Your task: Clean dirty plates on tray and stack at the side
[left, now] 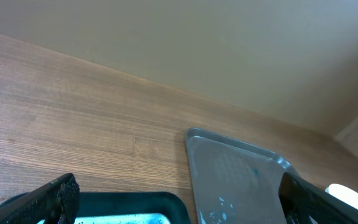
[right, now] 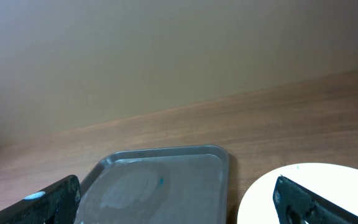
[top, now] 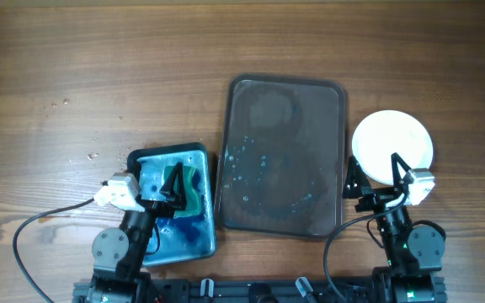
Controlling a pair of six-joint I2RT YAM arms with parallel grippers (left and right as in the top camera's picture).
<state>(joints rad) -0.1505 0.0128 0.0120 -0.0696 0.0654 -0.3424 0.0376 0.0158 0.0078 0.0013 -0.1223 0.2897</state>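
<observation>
At the middle of the brown wooden table lies a grey rectangular metal tray, its surface filmy and speckled with blue drops, with nothing standing on it. Just off its right edge, on the bare wood, sits a round white plate, which looks clean. To the tray's left is a teal rectangular plastic basin of blue liquid with a green sponge in it. The left gripper hangs over the basin, above the sponge, its jaws spread wide and holding nothing. The right gripper hovers at the plate's near rim, jaws likewise spread and empty. A few water droplets dot the wood left of the basin.
</observation>
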